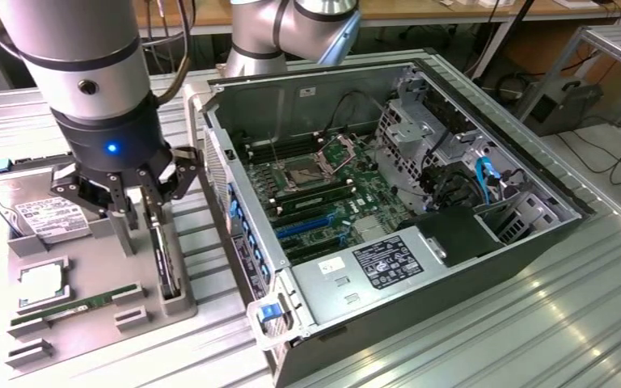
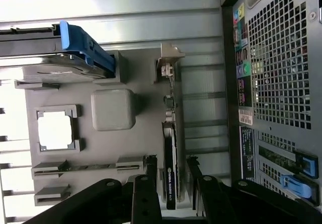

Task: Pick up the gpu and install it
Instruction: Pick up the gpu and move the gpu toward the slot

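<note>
looks down on a ribbed metal surface (image 1: 569,323) carrying a flat grey moulded plastic tray (image 1: 106,271) at the exterior view's left and an open black and silver computer tower case (image 1: 397,267) lying on its side at the exterior view's right. finds the slim dark rectangular gpu (image 1: 166,267) standing on its long edge in a slot along the tray's side nearest the case, its silver end bracket (image 2: 168,58) at the end away from the arm. places the black gripper (image 1: 146,217) low over that card, jaws spread and straddling it, one on each face. shows, in the wrist view, a thin gap beside the card on at least one side; cannot tell whether the other side touches. notes the gpu seated in its slot, not lifted. elsewhere on the tray, picks out a silver labelled hard drive (image 1: 41,214) at the far corner, a square silver processor chip (image 1: 41,284) in a recess, and a thin green memory stick (image 1: 73,307) just beside it. inside the case, reveals a green motherboard (image 1: 332,198) with blue slots (image 1: 302,228) uncovered.
</note>
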Tool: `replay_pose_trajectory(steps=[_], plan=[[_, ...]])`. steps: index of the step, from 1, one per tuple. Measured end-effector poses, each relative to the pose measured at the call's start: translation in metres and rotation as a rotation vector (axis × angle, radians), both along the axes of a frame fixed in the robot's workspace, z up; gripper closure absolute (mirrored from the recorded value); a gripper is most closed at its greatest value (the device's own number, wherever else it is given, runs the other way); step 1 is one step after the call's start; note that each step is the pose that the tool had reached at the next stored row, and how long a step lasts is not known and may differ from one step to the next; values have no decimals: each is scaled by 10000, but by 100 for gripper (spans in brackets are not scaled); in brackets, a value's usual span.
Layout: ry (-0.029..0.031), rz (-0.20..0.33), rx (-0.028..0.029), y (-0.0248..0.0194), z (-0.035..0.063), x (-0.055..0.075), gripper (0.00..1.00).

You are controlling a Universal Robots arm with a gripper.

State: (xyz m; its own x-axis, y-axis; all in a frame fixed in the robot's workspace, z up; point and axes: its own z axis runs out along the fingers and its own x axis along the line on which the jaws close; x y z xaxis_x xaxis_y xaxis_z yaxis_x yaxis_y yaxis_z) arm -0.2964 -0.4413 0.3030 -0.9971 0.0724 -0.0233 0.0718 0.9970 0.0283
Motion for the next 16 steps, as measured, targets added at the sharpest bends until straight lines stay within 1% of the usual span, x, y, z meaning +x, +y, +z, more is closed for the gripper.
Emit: replay_pose_trajectory(steps=[3,5,6,16], plan=[[1,1,-1,0,-65,18,64],[0,9,-1,-4,-154,26,64],[0,11,-1,-6,-183,28,64],[0,82,-1,-7,-384,32,64]])
